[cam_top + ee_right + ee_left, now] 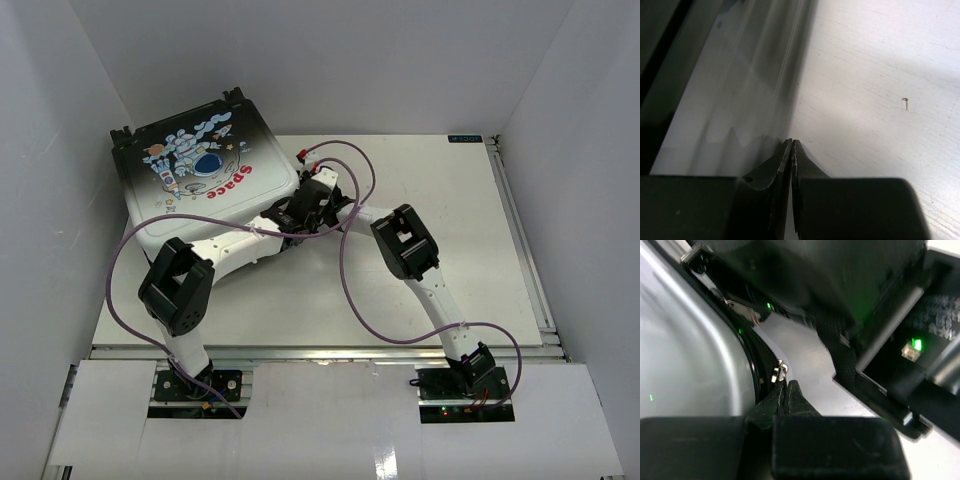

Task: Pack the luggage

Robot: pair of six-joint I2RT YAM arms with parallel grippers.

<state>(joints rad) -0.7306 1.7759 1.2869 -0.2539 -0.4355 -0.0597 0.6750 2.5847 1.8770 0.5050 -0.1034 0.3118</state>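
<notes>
White walls (60, 150) close in a white table (480, 250) on three sides. The suitcase (205, 170) lies shut and flat at the table's far left corner, turned askew, with its outer corners close to the left and back walls. The open room is the bare surface to the right. Both arms (410, 250) reach in to the suitcase's near right edge, with purple cables (350, 290) looping over them. The lid shows a cartoon astronaut (205, 162) and the word "Space" (232, 183) in red. The left gripper (785, 390) is pressed together just under the metal zipper pull (779, 372); whether it pinches the pull is unclear. The right gripper (791, 145) is also pressed together, low over the table beside the shell.
</notes>
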